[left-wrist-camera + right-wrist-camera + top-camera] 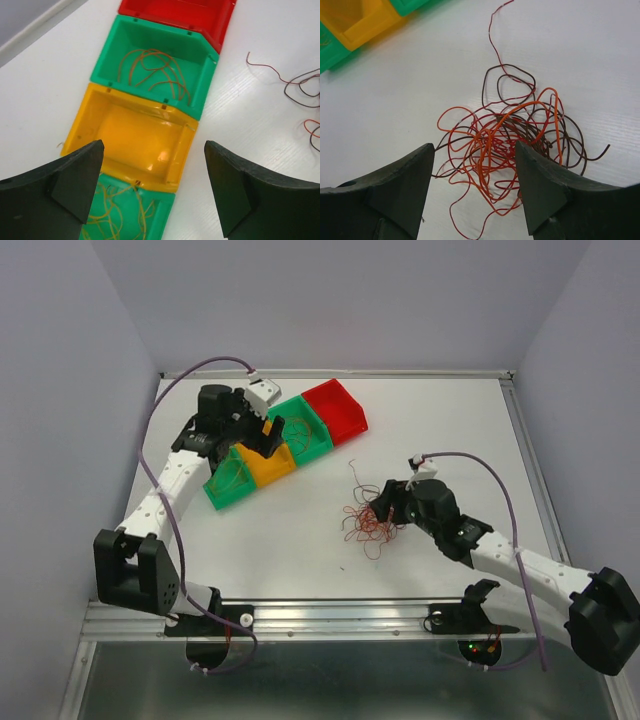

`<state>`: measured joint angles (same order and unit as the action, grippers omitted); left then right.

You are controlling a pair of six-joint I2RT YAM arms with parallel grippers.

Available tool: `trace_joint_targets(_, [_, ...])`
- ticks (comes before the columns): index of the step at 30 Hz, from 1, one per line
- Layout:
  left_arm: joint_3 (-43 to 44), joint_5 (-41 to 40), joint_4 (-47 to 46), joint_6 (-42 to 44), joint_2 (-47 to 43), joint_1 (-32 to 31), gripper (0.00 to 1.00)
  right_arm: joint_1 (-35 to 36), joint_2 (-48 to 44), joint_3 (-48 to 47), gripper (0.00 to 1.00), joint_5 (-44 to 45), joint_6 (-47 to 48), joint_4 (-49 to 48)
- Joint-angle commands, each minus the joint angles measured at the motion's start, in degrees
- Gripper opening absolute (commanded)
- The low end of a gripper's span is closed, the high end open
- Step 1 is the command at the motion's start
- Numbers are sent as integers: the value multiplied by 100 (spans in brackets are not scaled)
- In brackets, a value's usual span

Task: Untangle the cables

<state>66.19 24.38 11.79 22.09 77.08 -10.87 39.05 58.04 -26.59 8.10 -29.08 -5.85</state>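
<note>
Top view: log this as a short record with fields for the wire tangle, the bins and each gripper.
tangle: red, orange and dark wires heaped on the table, right of the bins
bins: diagonal row of near green bin, yellow bin, far green bin, red bin
sorted wires: orange strands in far green bin; yellowish strands in near green bin
left gripper: open, holding nothing, above yellow bin
right gripper: open, above tangle
</note>
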Motion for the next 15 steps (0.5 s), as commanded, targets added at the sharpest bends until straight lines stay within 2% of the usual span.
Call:
trace_joint_targets(1, [175, 61, -885, -115, 175, -580, 95, 59, -13, -373, 70, 447, -282, 286])
trace_joint_targets(3, [236, 58, -994, -143, 246, -819, 95, 59, 181, -400, 68, 579, -344, 312])
trace_joint_targets(6, [412, 40, -1038, -266, 413, -1145, 95, 68, 339, -487, 53, 614, -353, 303])
trace_joint_targets(7, [438, 49, -1047, -292, 465, -1206, 95, 59, 418, -514, 42, 631, -353, 303])
trace_joint_targets(8, [438, 75, -1117, -310, 492, -1302, 95, 59, 436, -540, 35, 623, -353, 295])
trace_joint_targets(10, [325, 84, -1153, -345, 492, -1399, 95, 59, 445, -584, 26, 544, -326, 277])
trace_joint_targets(12, [193, 102, -1328, -363, 449, -1478, 95, 59, 436, -628, 22, 325, -265, 251])
trace_joint_targets(15, [-141, 111, -1530, -363, 335, -1505, 95, 59, 349, -725, 1, 61, -116, 242])
